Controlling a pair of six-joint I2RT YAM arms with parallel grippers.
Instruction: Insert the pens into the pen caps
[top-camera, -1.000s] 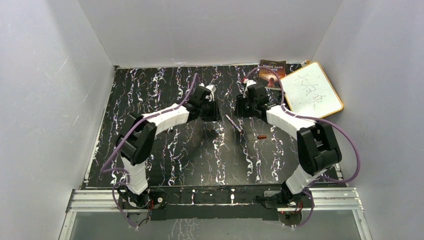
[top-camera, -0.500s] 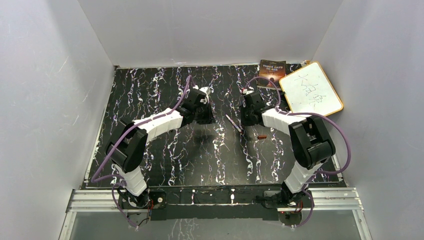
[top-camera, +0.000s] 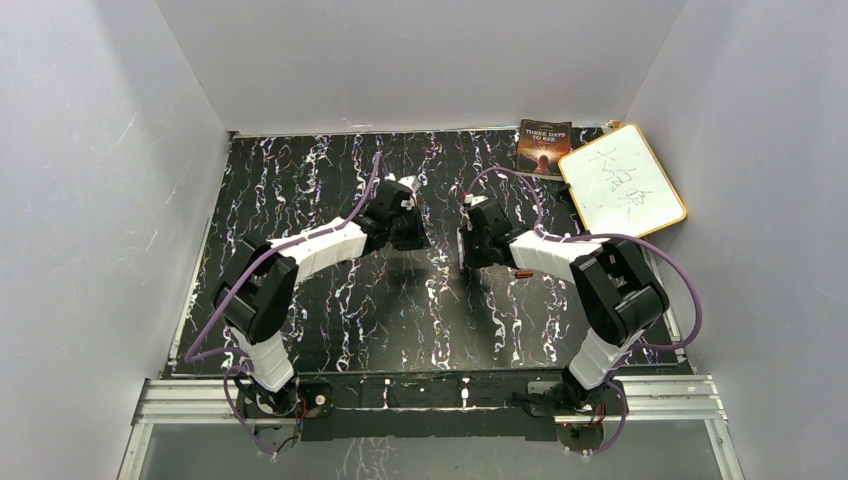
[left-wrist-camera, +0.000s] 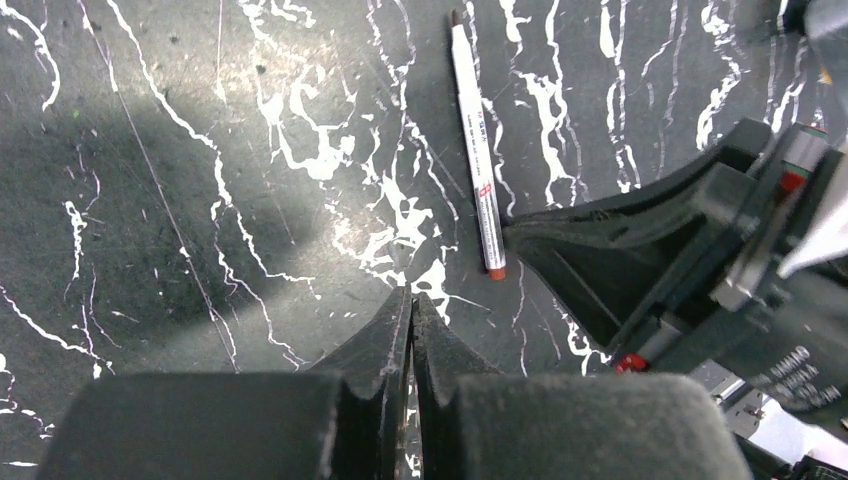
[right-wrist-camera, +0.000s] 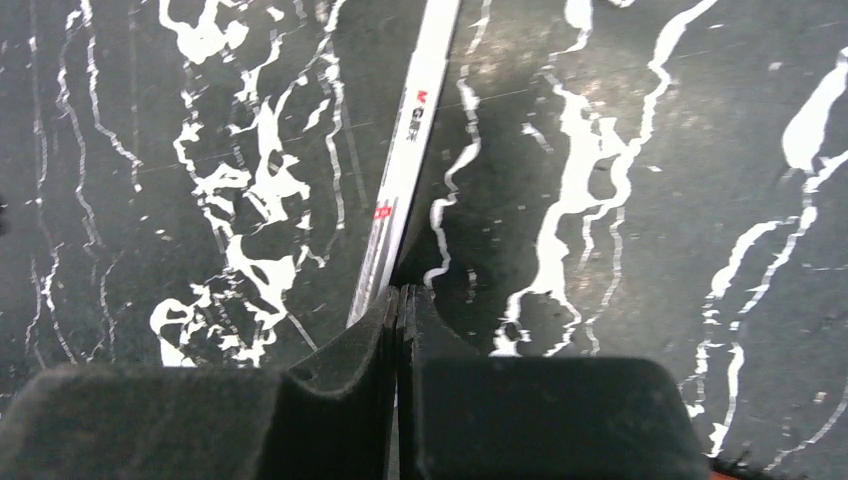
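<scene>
Black marble-patterned table (top-camera: 300, 200), white walls on three sides.

- Pen (left-wrist-camera: 473, 140): one slim white stick, lying flat at mid-table between the two arms; dark tip at one end, reddish end at the other, red print on the barrel. Mostly visible along the left edge of the right gripper in the overhead view.
- Right gripper (right-wrist-camera: 398, 300): fingers pressed together, nothing between them; tips low at the table, touching or just beside the pen's reddish end.
- Left gripper (left-wrist-camera: 411, 305): fingers closed, empty; near the pen, to its left, not touching.
- Book (top-camera: 544, 147): far right corner, flat.
- Whiteboard (top-camera: 622, 180): scribbled, orange-framed, just right of the book.
</scene>
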